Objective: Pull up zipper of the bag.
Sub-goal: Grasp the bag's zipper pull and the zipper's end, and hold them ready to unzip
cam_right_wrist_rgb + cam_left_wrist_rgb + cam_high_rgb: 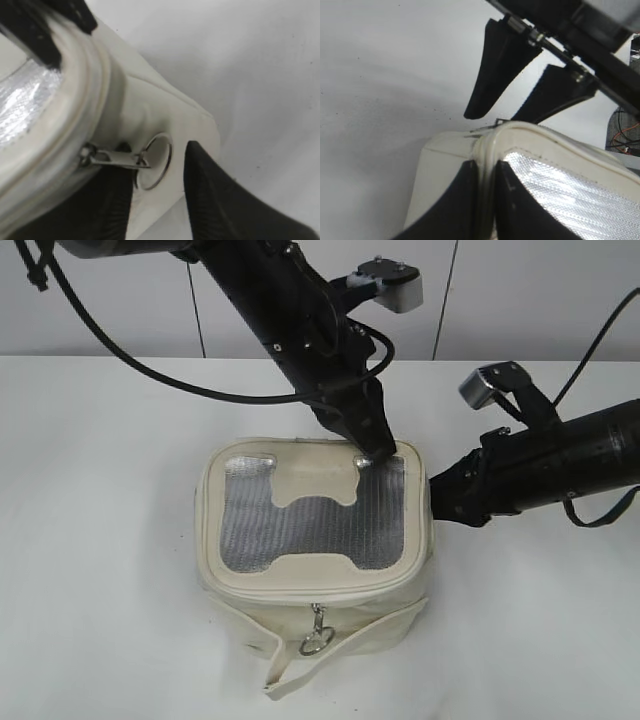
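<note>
The cream bag (232,590) with a grey mesh lid stands at the table's middle. My left gripper (370,452) is shut on the lid rim at the back right corner, seen close in the left wrist view (486,165). My right gripper (433,496) is at the bag's right side. In the right wrist view it is open (160,165), with a silver ring pull (169,154) of the zipper between its fingers. The zipper track (310,593) runs along the lid's rim. A second ring pull (314,641) hangs at the front.
A loose cream strap (290,676) lies at the bag's front bottom. The white table (100,540) surrounds the bag. The right gripper's open black fingers (490,80) show beyond the bag's corner in the left wrist view.
</note>
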